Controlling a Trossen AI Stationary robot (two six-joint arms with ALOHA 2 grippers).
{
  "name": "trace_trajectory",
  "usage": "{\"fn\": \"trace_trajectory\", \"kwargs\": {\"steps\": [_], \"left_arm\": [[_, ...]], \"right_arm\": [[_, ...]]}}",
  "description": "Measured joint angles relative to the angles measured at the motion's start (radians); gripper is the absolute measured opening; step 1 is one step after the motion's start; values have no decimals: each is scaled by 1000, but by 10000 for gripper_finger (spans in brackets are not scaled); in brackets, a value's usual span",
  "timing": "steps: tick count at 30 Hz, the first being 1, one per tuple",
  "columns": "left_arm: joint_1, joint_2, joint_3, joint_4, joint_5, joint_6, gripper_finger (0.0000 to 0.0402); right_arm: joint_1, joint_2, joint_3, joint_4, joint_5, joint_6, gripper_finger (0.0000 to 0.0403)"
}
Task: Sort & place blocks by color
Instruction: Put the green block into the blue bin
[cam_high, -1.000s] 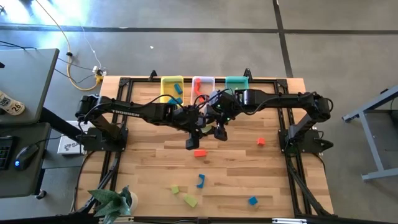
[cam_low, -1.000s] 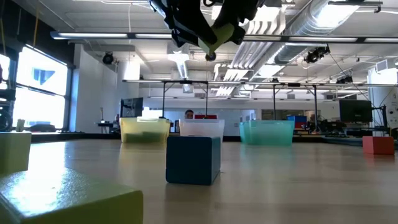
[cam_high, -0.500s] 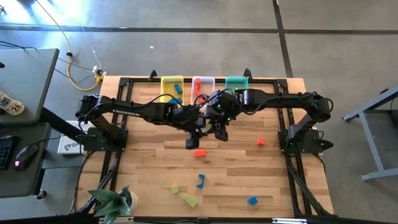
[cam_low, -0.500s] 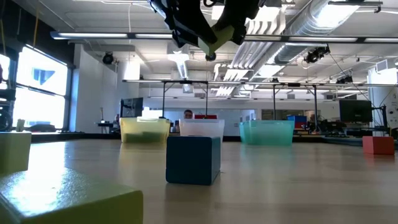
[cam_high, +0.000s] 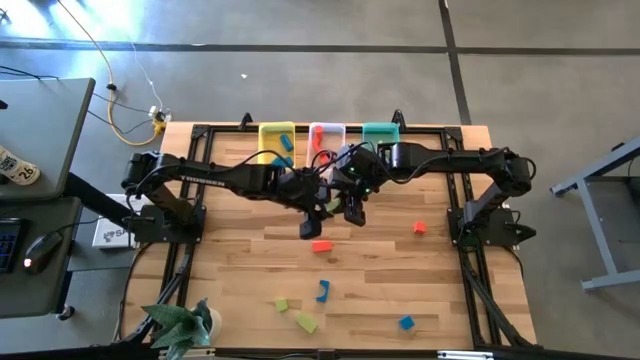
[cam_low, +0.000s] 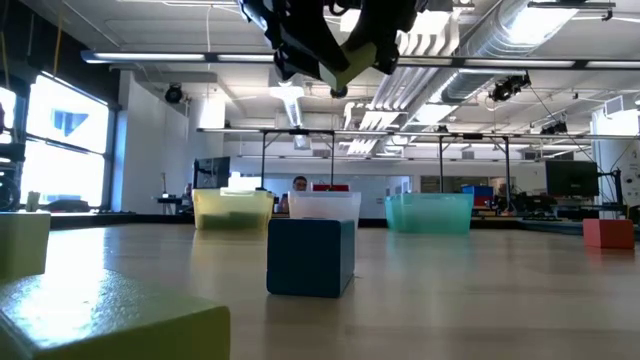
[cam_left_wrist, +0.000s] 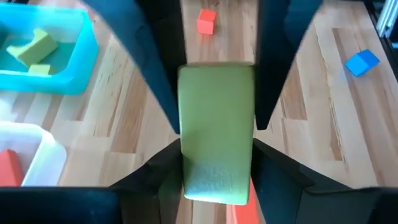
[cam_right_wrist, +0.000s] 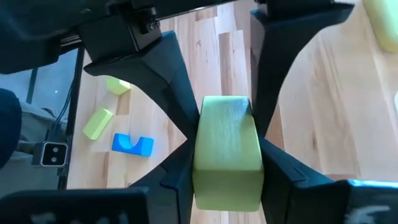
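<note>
A yellow-green block (cam_low: 358, 55) hangs high above the table's middle, between both grippers. My left gripper (cam_high: 325, 207) reaches it from the table's left and my right gripper (cam_high: 340, 205) from the right; only the right one is shut on it. In the left wrist view the block (cam_left_wrist: 217, 130) is in the gap of my left gripper (cam_left_wrist: 217, 149). The right wrist view shows the block (cam_right_wrist: 227, 149) in my right gripper (cam_right_wrist: 227, 162). Loose blocks lie on the table: a red-orange bar (cam_high: 321, 245), a red cube (cam_high: 420, 227), a blue arch (cam_high: 322, 290). My left gripper is opening its two fingers (cam_left_wrist: 161, 165) to let go of the block. It comes slanting down from the table's left. The block is lifted well clear of the table. My right gripper pinches the same block's two long sides (cam_right_wrist: 205, 155) between its fingers (cam_right_wrist: 177, 171), slanting down from the table's right. Its fingertips sit close to the other gripper's on the block.
At the far edge stand a yellow bin (cam_high: 277, 140), a clear bin (cam_high: 326, 137) and a teal bin (cam_high: 381, 133). Two yellow-green blocks (cam_high: 282, 304) (cam_high: 306, 322) and a blue cube (cam_high: 406, 322) lie near the front edge. A plant (cam_high: 185, 325) stands at the front left corner.
</note>
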Motion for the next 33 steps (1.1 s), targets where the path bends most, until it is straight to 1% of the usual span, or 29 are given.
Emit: {"fn": "trace_trajectory", "kwargs": {"steps": [3,6,9,13,22,27,29,33], "left_arm": [[20,0,0,-5,14,-46,172],[45,0,0,-6,75,-76,193],[61,0,0,-10,128,-77,217],[64,0,0,-40,142,-33,238],[67,0,0,-53,148,5,243],[66,0,0,-59,149,9,243],[67,0,0,-66,146,8,243],[67,0,0,-93,81,-4,243]], "right_arm": [[0,0,0,-1,20,10,110],[0,0,0,-5,36,29,110],[3,0,-1,-30,85,50,110],[0,0,-1,-75,180,85,110],[-58,0,-1,-158,394,125,110],[-128,0,-1,-186,441,118,110],[-164,0,-1,-193,482,113,110],[-253,0,-1,-218,571,121,110]]}}
